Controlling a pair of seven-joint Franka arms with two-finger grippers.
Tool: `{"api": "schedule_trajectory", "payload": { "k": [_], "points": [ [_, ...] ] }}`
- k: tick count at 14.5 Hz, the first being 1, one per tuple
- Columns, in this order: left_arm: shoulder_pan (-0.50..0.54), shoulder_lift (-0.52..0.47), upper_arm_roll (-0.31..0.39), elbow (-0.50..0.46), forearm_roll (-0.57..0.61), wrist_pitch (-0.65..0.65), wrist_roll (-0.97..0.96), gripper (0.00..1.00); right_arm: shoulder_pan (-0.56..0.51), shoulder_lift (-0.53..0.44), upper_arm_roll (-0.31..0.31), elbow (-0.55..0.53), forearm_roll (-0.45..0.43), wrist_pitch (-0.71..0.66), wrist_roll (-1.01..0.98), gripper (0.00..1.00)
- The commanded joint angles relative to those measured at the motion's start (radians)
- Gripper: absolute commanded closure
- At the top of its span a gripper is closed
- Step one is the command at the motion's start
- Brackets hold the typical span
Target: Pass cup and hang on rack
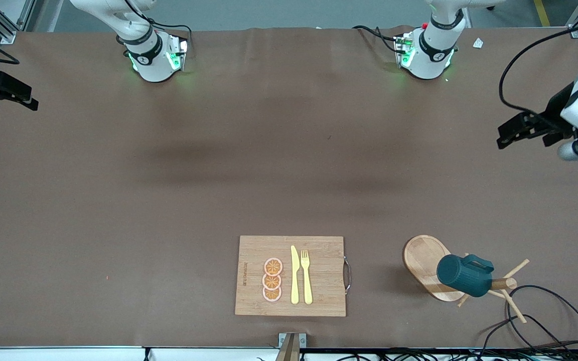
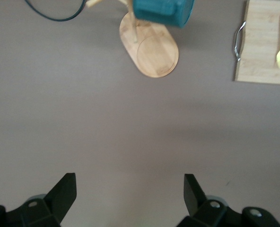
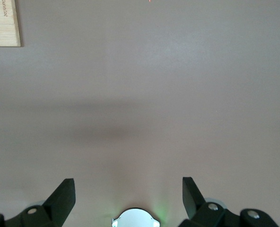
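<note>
The dark teal cup (image 1: pixel 462 276) hangs by its handle on the light wooden rack (image 1: pixel 422 258), up off the oval base, near the front camera toward the left arm's end of the table. The left wrist view shows the cup (image 2: pixel 161 12) and the rack (image 2: pixel 152 49) at a distance. My left gripper (image 1: pixel 502 135) hovers open and empty over bare table at that end, well away from the rack; its fingers (image 2: pixel 64 189) stand wide. My right gripper (image 1: pixel 25 98) waits open and empty over the right arm's end of the table, fingers (image 3: pixel 64 194) wide apart.
A wooden cutting board (image 1: pixel 319 250) with a metal handle lies near the front edge, carrying a yellow knife (image 1: pixel 294 276), a yellow fork (image 1: pixel 306 276) and three orange slices (image 1: pixel 272 280). Black cables (image 1: pixel 545 311) loop beside the rack.
</note>
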Motion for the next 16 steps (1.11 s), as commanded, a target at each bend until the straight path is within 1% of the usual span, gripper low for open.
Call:
{"api": "schedule_trajectory", "payload": {
  "k": [1, 4, 5, 9, 14, 16],
  "points": [
    [-0.028, -0.110, 0.032, -0.134, 0.011, 0.016, 0.044, 0.00, 0.003, -0.035, 0.001, -0.034, 0.010, 0.009, 0.009, 0.00],
    [-0.027, -0.202, 0.028, -0.249, 0.003, 0.071, 0.046, 0.00, 0.003, -0.035, 0.001, -0.034, 0.010, 0.007, 0.009, 0.00],
    [-0.025, -0.205, 0.028, -0.257, 0.001, 0.079, 0.052, 0.00, 0.003, -0.035, 0.001, -0.034, 0.010, 0.007, 0.009, 0.00],
    [-0.028, -0.204, 0.023, -0.250, 0.003, 0.058, 0.087, 0.00, 0.003, -0.035, 0.001, -0.034, 0.010, 0.007, 0.009, 0.00],
    [-0.025, -0.165, 0.026, -0.168, 0.004, 0.030, 0.097, 0.00, 0.003, -0.035, 0.001, -0.034, 0.010, 0.007, 0.009, 0.00],
    [-0.028, -0.164, 0.026, -0.167, 0.004, 0.018, 0.094, 0.00, 0.005, -0.036, 0.001, -0.033, 0.010, 0.007, 0.007, 0.00]
  ]
}}
